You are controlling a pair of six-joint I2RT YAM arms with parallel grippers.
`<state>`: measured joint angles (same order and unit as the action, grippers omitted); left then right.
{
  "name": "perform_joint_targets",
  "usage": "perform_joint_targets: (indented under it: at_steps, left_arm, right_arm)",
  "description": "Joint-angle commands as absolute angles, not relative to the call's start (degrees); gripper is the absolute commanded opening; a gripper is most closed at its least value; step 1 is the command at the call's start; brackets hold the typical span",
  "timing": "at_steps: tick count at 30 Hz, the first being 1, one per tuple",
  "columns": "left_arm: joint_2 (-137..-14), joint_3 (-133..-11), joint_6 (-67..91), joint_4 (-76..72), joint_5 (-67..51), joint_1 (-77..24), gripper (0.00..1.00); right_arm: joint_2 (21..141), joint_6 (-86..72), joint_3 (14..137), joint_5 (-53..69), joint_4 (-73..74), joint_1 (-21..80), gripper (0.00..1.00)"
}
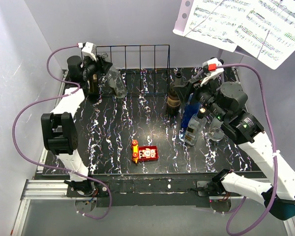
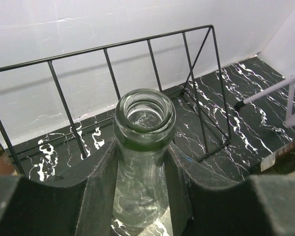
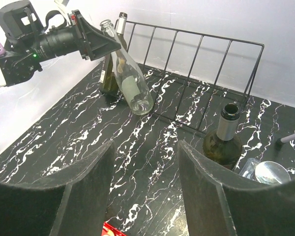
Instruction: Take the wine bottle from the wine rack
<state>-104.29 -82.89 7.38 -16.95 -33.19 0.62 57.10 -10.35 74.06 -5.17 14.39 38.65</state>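
Pinching the clear wine bottle (image 2: 144,118) by the neck, left gripper (image 2: 143,162) clamped just under the lip. Bottle sits tilted in front of the wine rack (image 2: 104,49), left end. Empty glass: probably light, rigid, slick, breakable. Under the lip looks like the safest hold. Right gripper (image 3: 145,162) spread, empty.

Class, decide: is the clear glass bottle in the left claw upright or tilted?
Tilted. In the right wrist view the clear bottle leans, its neck gripped by the left claw, its base lower and off to the right.
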Motion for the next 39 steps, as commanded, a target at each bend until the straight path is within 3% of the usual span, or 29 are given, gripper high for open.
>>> perform_joint_targets:
  at_steps: [1,9,20,30,39]
  left_arm:
    - [-93.4,-81.9,7.4,-28.6,-38.4,0.9,0.00]
    - [-87.5,-73.1,8.2,-31.9,-46.2,-2.3,0.00]
    - [-78.9,-66.2,-1.8,-25.0,-46.0,-13.1,0.00]
    - [-76.5,-56.6,2.5,-33.8,-42.9,-24.1,0.00]
    - [-79.4,-56.2,3.2,-37.5,-39.8,-32.3,0.00]
  right_arm:
    - [56.2,-11.0,73.3,-4.5,10.5,38.8,0.61]
    - [56.5,-11.7,72.6,-3.3,8.7,38.8,0.61]
    - [53.5,-12.4,69.4,-3.7,7.9,38.8,0.61]
    - [49.0,-12.4,66.4,-5.8,8.0,38.8,0.61]
    - [44.8,-10.6,65.0,-7.9,8.5,38.8,0.61]
